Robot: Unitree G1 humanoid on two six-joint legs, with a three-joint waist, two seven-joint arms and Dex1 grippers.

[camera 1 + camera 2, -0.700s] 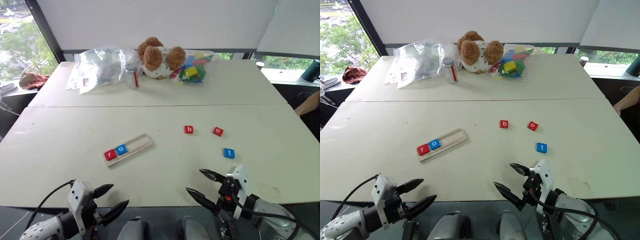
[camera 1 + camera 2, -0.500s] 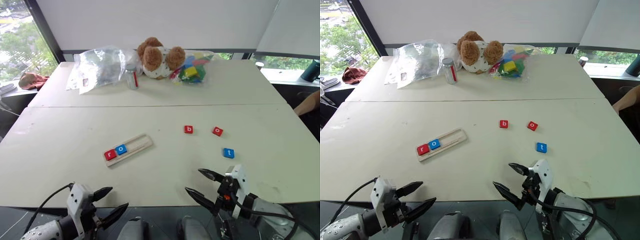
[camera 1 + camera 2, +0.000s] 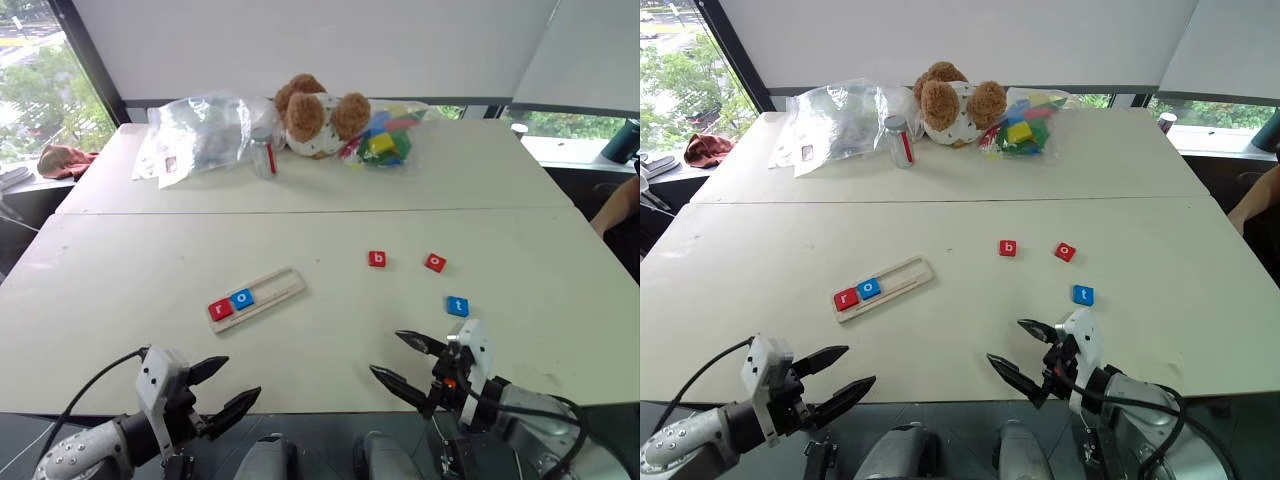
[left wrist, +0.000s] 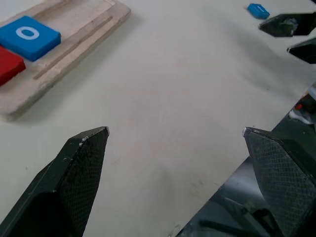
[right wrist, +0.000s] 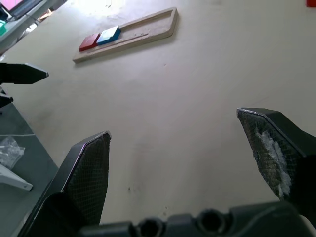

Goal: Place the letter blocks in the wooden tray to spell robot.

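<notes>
The wooden tray [image 3: 283, 290] lies slanted on the white table, left of centre, holding a red "r" block [image 3: 220, 309] and a blue "o" block [image 3: 242, 298] at its near-left end. Loose on the table to the right are a red "b" block [image 3: 377, 259], a red "o" block [image 3: 435, 263] and a blue "t" block [image 3: 457, 306]. My left gripper [image 3: 224, 386] hangs open at the table's near edge, below the tray. My right gripper [image 3: 409, 362] stands open over the near edge, just short of the "t" block. Both hold nothing.
At the far side sit a teddy bear [image 3: 315, 113], a clear plastic bag [image 3: 200, 135], a small jar [image 3: 264, 155] and a bag of coloured toy blocks [image 3: 386, 139]. A seam [image 3: 300, 211] crosses the table. A person's arm [image 3: 618, 205] shows at the right edge.
My right gripper has moved a little forward over the table's near edge toward the "t" block. My left gripper dipped slightly, then came back up. The blocks and tray stayed put.
</notes>
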